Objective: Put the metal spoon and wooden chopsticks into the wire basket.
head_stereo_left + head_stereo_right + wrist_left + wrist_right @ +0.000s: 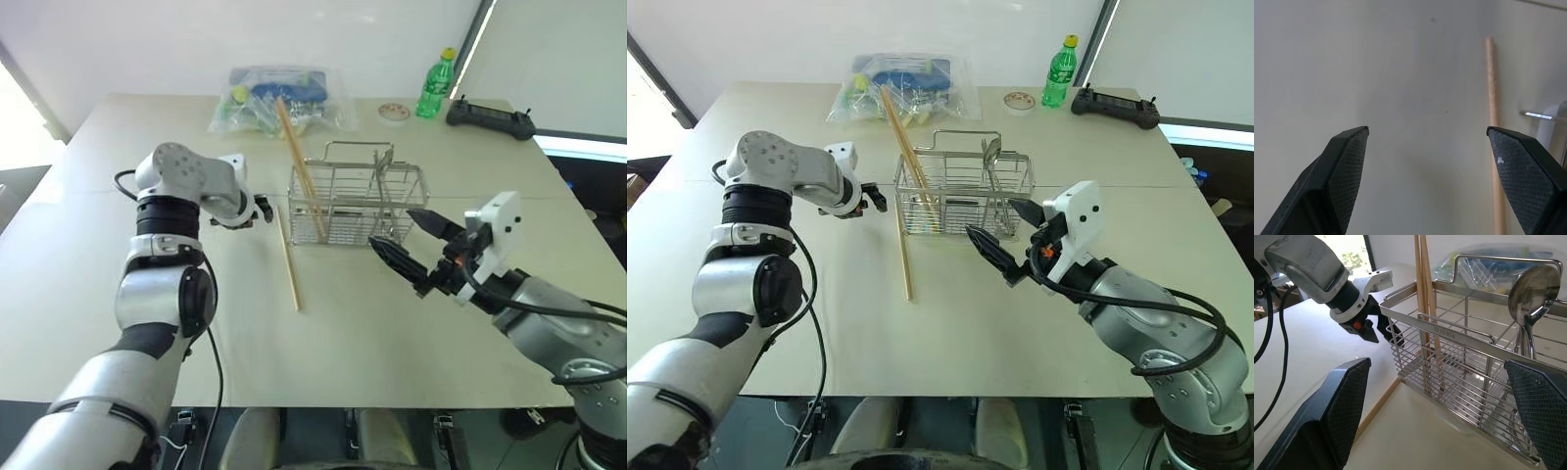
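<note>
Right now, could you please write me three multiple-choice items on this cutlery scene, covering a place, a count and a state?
1. Where is the metal spoon?
A. On the table
B. Standing in the wire basket
C. In the right claw

2. How many wooden chopsticks lie flat on the table?
A. One
B. Two
C. None

3. How is the left claw?
A. Shut on a chopstick
B. Shut, empty
C. Open, empty

Key: 1 B, its bowl rises above the rim. 2 A, a single chopstick lies beside the basket; others lean inside. 3 C, its fingers stand apart over the bare table.

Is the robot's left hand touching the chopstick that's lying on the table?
Apart. In the left wrist view the left gripper has open jaws with bare table between them, and the chopstick lies beside one fingertip, not against it.
</note>
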Controlling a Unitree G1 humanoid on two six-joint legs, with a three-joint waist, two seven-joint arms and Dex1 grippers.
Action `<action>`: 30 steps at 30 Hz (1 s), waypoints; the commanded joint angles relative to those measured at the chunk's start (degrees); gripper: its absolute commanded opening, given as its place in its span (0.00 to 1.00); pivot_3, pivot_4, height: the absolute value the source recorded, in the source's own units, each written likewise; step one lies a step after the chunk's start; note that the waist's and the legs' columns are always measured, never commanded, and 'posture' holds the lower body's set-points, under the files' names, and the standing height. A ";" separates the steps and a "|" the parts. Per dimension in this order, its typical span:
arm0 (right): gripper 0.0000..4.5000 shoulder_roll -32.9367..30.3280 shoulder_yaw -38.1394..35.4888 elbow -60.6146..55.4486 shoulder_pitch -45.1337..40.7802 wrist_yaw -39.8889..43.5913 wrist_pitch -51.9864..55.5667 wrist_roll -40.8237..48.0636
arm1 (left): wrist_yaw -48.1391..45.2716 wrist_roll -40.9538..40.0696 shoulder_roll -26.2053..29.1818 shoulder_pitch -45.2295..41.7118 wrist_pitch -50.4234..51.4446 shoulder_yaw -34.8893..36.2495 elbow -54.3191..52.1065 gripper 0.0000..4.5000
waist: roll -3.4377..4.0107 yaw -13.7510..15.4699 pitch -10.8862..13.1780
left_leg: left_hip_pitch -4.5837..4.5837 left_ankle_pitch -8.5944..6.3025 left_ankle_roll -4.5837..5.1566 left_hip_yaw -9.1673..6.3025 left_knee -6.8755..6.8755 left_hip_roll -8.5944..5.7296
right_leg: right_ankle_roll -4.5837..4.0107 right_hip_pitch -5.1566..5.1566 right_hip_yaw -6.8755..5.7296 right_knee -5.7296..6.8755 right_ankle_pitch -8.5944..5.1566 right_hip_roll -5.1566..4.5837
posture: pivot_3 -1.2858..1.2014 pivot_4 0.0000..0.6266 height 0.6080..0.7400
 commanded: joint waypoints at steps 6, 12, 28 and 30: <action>1.00 0.97 -1.11 -2.66 0.47 -1.26 -1.63 -0.90 | -10.96 10.09 -1.91 -6.33 -9.03 -1.96 10.55 0.91 | 0.00 -0.12 0.00 | 0.00 0.00 0.00 0.01 -0.04 0.01 | 0.01 0.00 -0.01 -0.03 0.00 0.00 | 0.52 0.24 0.86; 1.00 0.84 -2.03 -3.39 1.56 -1.58 -1.73 -0.94 | -14.61 14.33 -2.70 -7.65 -15.32 -0.81 17.24 0.91 | 0.00 -0.05 0.00 | 0.00 0.00 0.00 0.01 -0.05 0.03 | 0.02 -0.01 -0.02 -0.01 0.00 0.00 | 0.52 0.24 0.86; 1.00 3.21 0.45 -2.79 -0.29 -3.27 -3.19 -3.86 | -25.76 25.49 -4.53 -10.15 -25.40 -5.35 25.84 0.91 | 0.01 -0.06 0.00 | 0.06 0.00 0.01 0.01 -0.03 0.03 | 0.05 0.03 -0.04 0.03 0.00 0.00 | 0.52 0.24 0.86; 1.00 3.73 0.54 -2.89 -0.40 -3.42 -3.30 -4.17 | -26.87 26.72 -4.95 -10.42 -26.86 -5.67 26.61 0.91 | 0.01 -0.04 0.00 | 0.07 0.00 0.01 0.01 -0.03 0.04 | 0.22 0.03 -0.04 0.04 -0.11 0.01 | 0.52 0.24 0.86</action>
